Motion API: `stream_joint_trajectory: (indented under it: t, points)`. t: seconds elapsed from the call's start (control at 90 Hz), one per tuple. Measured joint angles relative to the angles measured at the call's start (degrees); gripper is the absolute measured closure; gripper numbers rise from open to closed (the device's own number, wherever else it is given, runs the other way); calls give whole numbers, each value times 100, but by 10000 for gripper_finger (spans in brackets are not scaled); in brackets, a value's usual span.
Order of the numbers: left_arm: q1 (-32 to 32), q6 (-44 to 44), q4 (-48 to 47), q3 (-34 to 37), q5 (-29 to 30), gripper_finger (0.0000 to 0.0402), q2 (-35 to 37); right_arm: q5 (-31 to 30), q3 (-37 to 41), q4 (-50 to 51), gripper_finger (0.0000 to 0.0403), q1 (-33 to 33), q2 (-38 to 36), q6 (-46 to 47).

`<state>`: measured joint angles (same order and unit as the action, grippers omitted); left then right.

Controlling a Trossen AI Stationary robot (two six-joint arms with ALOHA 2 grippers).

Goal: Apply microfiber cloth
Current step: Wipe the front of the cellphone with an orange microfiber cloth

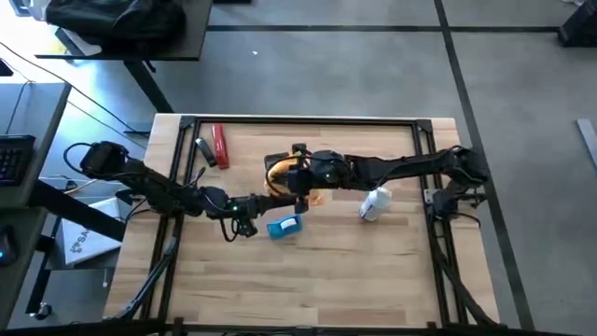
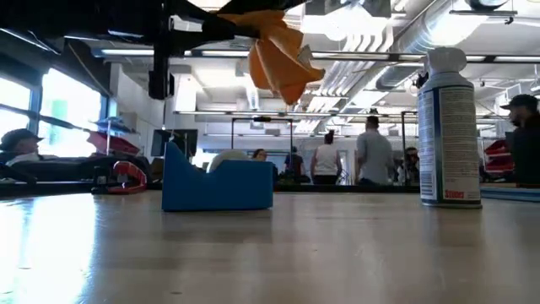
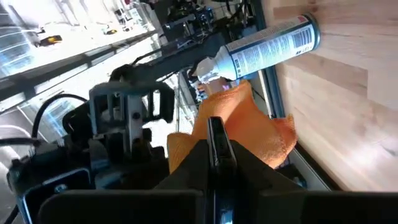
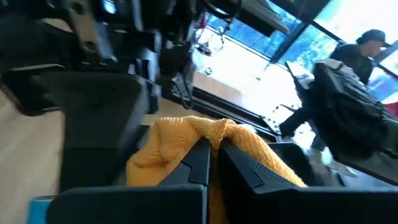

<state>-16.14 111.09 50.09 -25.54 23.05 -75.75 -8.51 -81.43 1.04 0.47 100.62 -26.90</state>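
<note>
**Orange cloth held aloft at mid-tabletop**

Left arm reaches in from the left edge of the tabletop. Left pincer sits low over the wood; its own wrist view shows nothing clamped between the closed fingers. Just right of this pincer, the small blue block rests on the wood. Up and left of it, near the far rail, lie a red tool and a short dark item beside it.

Right arm stretches across from the right edge. Right pincer is above and right of the left one, fingers pressed together on the microfiber cloth. Cloth hangs free in the air: the low view has it dangling in folds well above the blue block, touching nothing below. The right wrist view shows the fabric bunched on both sides of the fingertips.

Right of this pincer, a white-capped spray can stands on the wood. People are visible in the room behind.
</note>
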Motion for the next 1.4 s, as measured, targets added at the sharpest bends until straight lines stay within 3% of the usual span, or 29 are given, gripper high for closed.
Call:
stream_joint_trajectory:
  t: [0.4,0.5,0.689,0.856,1.289,1.4]
  points:
    - [-9,-2,-20,-2,-179,388,2,-631,2,-548,403,-499,-4,-463]
    - [-7,-9,-28,-2,-180,388,2,-322,2,-476,403,-531,-9,-424]
    - [90,-107,-47,-2,-222,387,2,810,2,25,403,-397,-17,-33]
    - [217,-267,-62,-2,-406,387,-11,1209,2,459,403,-130,-15,445]
    - [434,-564,123,-15,-968,387,-455,1305,9,906,403,143,-11,902]
    - [455,-584,290,-22,-1086,387,-618,1003,11,813,403,88,-9,799]
